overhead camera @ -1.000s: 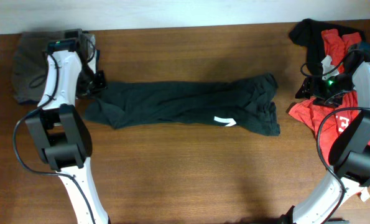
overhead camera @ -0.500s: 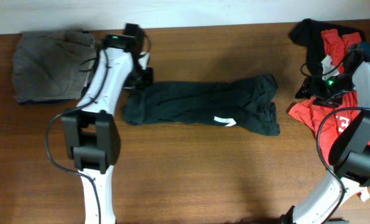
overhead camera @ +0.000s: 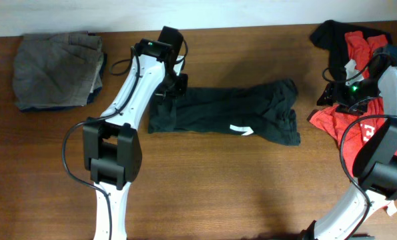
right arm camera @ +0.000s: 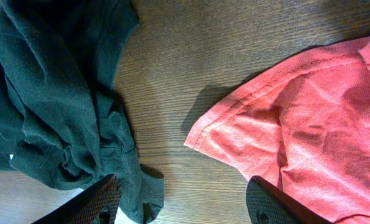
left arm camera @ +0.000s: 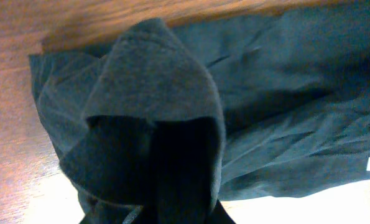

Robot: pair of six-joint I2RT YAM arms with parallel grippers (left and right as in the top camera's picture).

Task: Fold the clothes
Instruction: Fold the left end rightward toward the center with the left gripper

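L gripper (overhead camera: 174, 85) sits over the left end of the black T-shirt (overhead camera: 231, 110), jaws pressed together on a raised fold of it. Wrist cam shows the cloth peaked up, fingers hidden under it. Shirt lies as a long bunched strip across the middle of the table (overhead camera: 205, 193), w/ a white label (overhead camera: 240, 131) on it. R gripper (right arm camera: 181, 190) is spread wide, nothing in it, above bare wood btwn the shirt's right end and a red T-shirt (right arm camera: 309, 118). Red shirts + another black garment (overhead camera: 331, 33) are heaped far right. Grey folded garment (overhead camera: 55, 70) is at back left.
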